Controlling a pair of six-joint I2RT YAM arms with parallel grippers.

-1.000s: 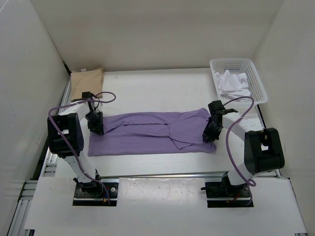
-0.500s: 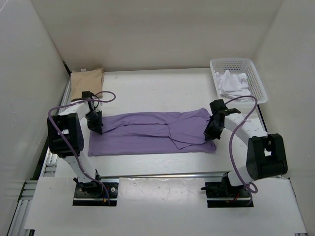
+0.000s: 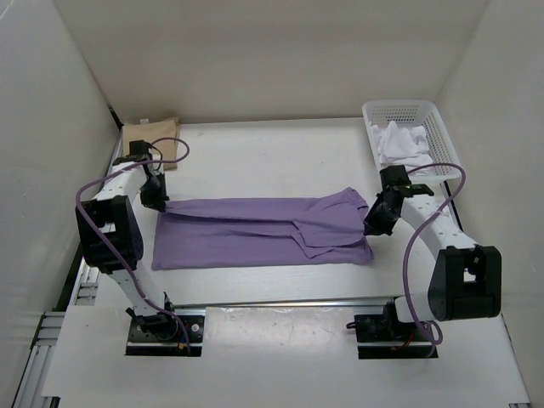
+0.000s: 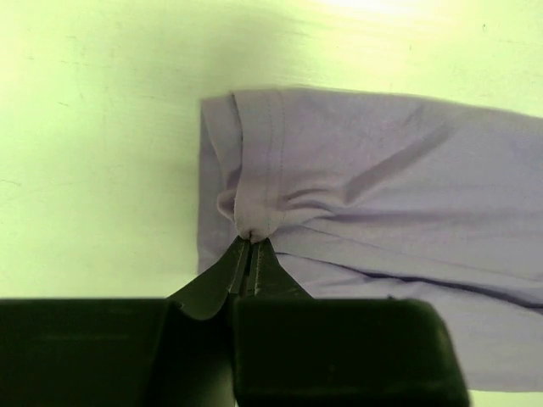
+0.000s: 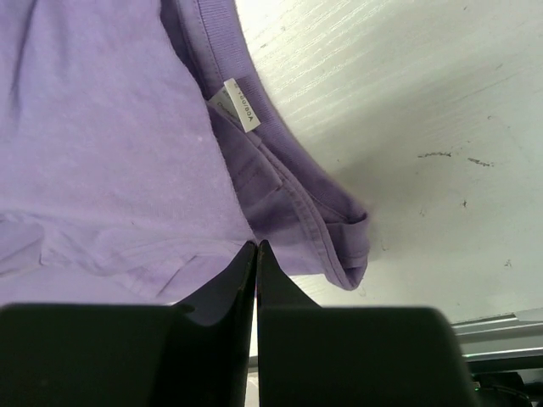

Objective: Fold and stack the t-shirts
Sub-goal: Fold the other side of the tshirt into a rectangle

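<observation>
Both claws are now pinching the lavender shirt [image 3: 255, 231], which is lying spread across the middle of the table [image 3: 272, 153]. The left gripper [image 3: 157, 202] is clamping a bunched hem corner at the shirt's left end, and the right gripper [image 3: 372, 226] is pressing together on cloth at the neck end. Over the last second both have closed and are drawing apart, tautening the far edge, so a fold is likely starting. The tan shirt [image 3: 151, 138] is sitting at the far-left corner, and the white shirt [image 3: 404, 146] is waiting in the basket [image 3: 414, 109].
</observation>
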